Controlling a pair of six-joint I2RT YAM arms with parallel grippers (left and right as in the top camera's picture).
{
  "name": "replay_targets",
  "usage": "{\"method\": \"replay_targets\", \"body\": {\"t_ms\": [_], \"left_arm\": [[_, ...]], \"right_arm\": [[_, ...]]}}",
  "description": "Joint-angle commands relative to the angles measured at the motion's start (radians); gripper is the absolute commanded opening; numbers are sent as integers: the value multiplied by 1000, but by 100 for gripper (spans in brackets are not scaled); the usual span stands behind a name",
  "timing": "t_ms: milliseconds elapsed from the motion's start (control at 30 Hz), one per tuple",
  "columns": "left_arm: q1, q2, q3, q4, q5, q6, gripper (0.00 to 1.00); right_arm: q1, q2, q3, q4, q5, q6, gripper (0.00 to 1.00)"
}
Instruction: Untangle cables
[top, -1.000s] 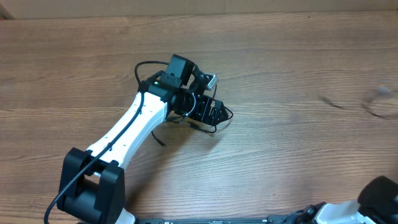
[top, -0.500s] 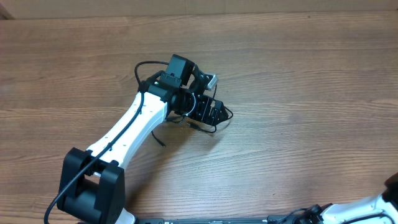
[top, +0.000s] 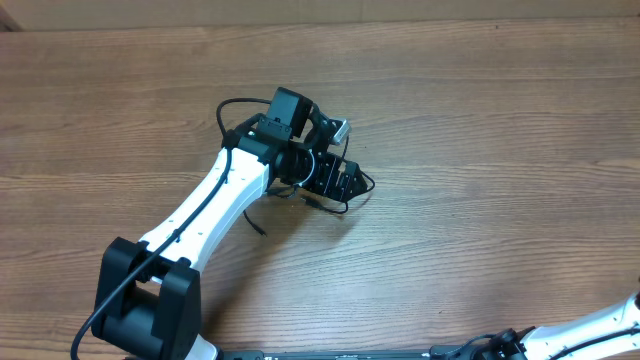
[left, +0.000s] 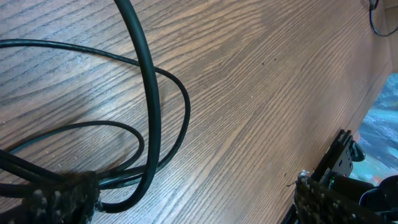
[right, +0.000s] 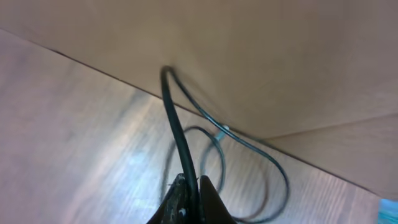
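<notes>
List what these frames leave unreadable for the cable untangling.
- Overhead: the left arm covers most of the cables; knots hidden.
- Overhead: the right arm is cut by the bottom edge, gripper out of frame.
- Right wrist: blurred; a cable enters the shut right gripper, plug ends unseen.
- Left wrist: cable loops cut by frame edges.

black cables (right: 176, 134), brown wood-grain table (top: 480, 150), white left arm (top: 215, 200)

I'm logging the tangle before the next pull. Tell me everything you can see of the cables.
The cables are thin, smooth black cords lying in overlapping loops on the wooden table, one thicker strand crossing thinner ones. They bunch by one finger of the open left gripper. Overhead, the left arm hides most. One cord is pinched in the shut right gripper.
</notes>
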Motion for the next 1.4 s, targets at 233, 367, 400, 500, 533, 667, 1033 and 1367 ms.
{"method": "replay_targets", "body": {"t_ms": [233, 367, 400, 500, 533, 667, 1033, 1367], "left_arm": [[-6, 11, 13, 0, -2, -6, 99], [-6, 11, 13, 1, -2, -6, 99], [-6, 11, 13, 0, -2, -6, 100], [-6, 11, 13, 0, -2, -6, 99], [-6, 11, 13, 0, -2, -6, 100], [-6, 11, 13, 0, -2, -6, 100], [-6, 11, 13, 0, -2, -7, 100], [-6, 11, 13, 0, -2, -6, 100]], "right_arm": [[-18, 23, -349, 142, 183, -12, 34], [-11, 10, -337, 123, 177, 65, 100], [-5, 1, -322, 112, 176, 68, 100], [14, -42, -265, 85, 179, 123, 100], [21, -61, -241, 80, 180, 150, 100], [64, -157, -148, 87, 148, 166, 100], [252, -316, -115, 39, 10, 166, 100], [524, -442, -115, -203, -220, 166, 100]]}}
